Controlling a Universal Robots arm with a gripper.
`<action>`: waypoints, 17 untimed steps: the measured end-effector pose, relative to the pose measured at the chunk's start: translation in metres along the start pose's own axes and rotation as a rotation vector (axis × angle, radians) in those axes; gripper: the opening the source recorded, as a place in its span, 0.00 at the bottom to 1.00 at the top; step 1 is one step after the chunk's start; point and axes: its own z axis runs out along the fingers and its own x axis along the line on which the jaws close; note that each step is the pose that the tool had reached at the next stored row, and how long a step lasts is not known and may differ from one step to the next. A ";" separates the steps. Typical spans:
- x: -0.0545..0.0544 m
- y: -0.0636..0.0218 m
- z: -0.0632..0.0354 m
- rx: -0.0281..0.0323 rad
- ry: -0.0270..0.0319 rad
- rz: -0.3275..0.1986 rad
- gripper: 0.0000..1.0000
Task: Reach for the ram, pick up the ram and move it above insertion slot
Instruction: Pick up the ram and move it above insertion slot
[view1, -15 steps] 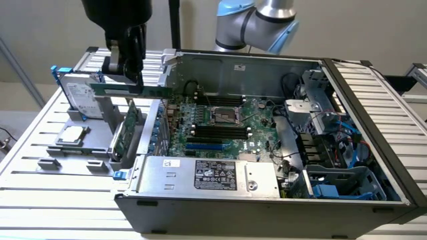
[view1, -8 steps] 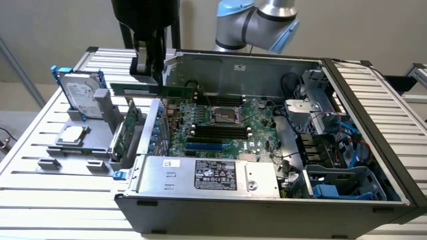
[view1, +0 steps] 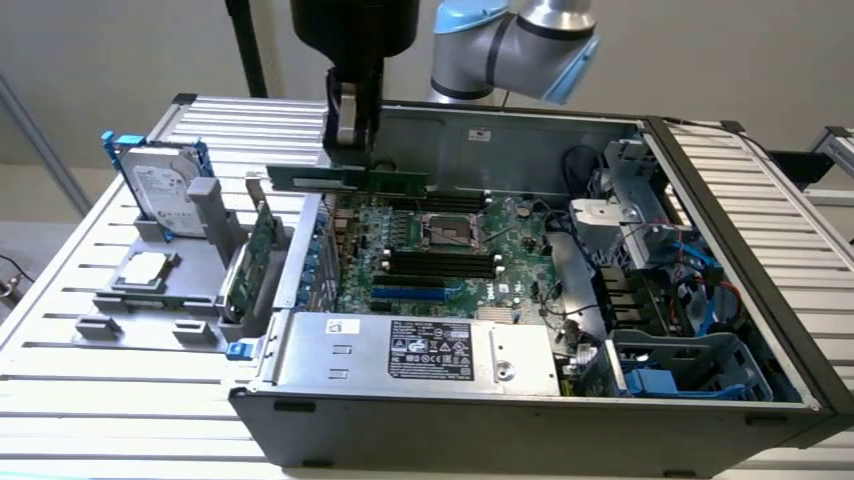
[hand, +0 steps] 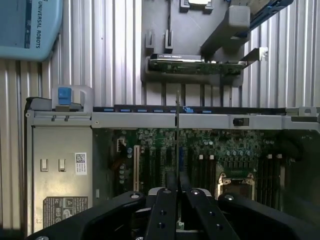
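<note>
The ram (view1: 398, 183) is a thin green stick held level in the air, over the open computer case's back corner on the exterior view's left. My gripper (view1: 350, 165) comes down from above and is shut on its middle. In the wrist view the ram (hand: 177, 130) shows edge-on as a thin line running out from between the black fingers (hand: 165, 210) of the gripper (hand: 177, 195). The black insertion slots (view1: 441, 262) lie side by side on the motherboard in front of the silver processor socket (view1: 451, 228), lower than the ram and nearer the camera. The same slots (hand: 205, 167) appear beside the socket.
A grey holder on the exterior view's left carries a hard drive (view1: 160, 190), a green expansion card (view1: 260, 255) and a processor chip (view1: 144, 268). Inside the case are a power supply (view1: 414, 350), a blue slot (view1: 407, 295) and cables with drive bays (view1: 654, 290).
</note>
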 end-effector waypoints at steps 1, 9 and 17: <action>-0.001 -0.0045 -0.0001 0.0000 0.0001 0.000 0.13; -0.020 -0.0320 0.0023 0.0000 0.0001 0.000 0.13; -0.037 -0.0600 0.0074 -0.0001 0.0006 0.000 0.13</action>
